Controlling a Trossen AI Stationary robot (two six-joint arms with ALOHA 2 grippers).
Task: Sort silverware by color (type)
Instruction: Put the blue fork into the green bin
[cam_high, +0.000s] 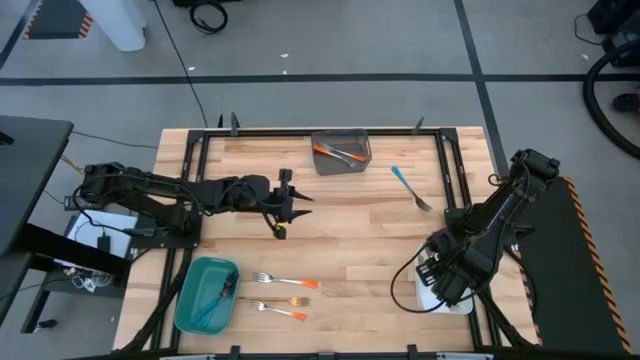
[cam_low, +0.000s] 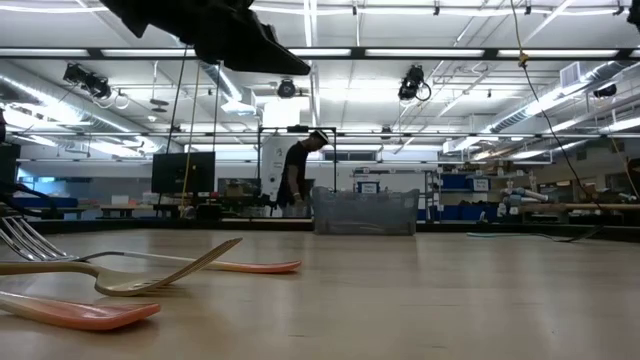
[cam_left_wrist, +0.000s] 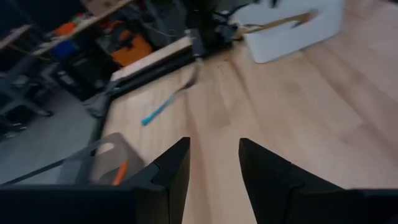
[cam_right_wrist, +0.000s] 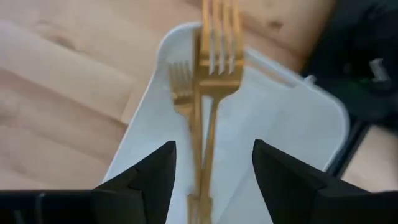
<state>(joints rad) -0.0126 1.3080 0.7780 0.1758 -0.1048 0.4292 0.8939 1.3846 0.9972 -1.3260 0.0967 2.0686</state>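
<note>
Right end effector (cam_right_wrist: 211, 171) half open, empty, above gold forks (cam_right_wrist: 208, 93) lying lengthwise in white bin (cam_right_wrist: 298, 118)

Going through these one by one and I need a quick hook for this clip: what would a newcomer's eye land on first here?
Probably the right gripper, open over the white bin at the table's right edge, with gold forks lying inside. Next, the lone blue-handled fork on bare wood at right, and the orange-handled forks beside the teal bin at the front left. The left gripper waits open over mid-table.
</note>
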